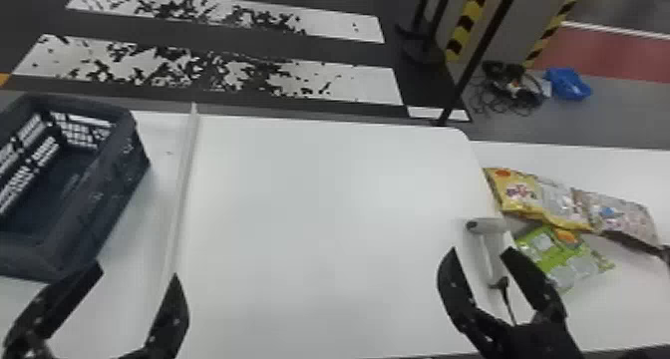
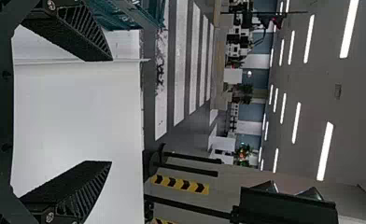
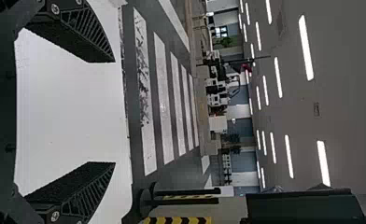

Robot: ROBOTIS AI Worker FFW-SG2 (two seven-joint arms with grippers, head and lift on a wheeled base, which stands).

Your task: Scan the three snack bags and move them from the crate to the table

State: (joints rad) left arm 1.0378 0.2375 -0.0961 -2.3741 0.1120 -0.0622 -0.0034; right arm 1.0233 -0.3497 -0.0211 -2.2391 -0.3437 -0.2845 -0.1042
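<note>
A dark blue-grey plastic crate with latticed walls (image 1: 99, 198) stands at the far left, and a narrow raised white strip (image 1: 182, 193) runs from near to far between it and the broad white panel (image 1: 309, 208) in the middle. At the panel's right edge lies a pale grey handheld scanner (image 1: 487, 227), its handle pointing toward the near side and a black cable (image 1: 507, 300) trailing from it. The three snack bags lie farther right, on the white table (image 1: 623, 308): a shiny yellow bag with a printed front (image 1: 523, 193), a pale multicoloured patterned bag (image 1: 625, 217) touching its right end, and a bright green bag with an orange patch (image 1: 563, 258) on the near side of the yellow one. The scanner sits between the panel's middle and the bags, just beside the green one. On the floor beyond, toward the right, are a heap of dark cables (image 1: 513, 89) and a crumpled blue item (image 1: 568, 84). The left gripper (image 1: 138, 273) is near the crate's near right corner, its black fingers spread wide with nothing between them. The right gripper (image 1: 480, 249) is by the scanner, its fingers also well parted and gripping nothing.
</note>
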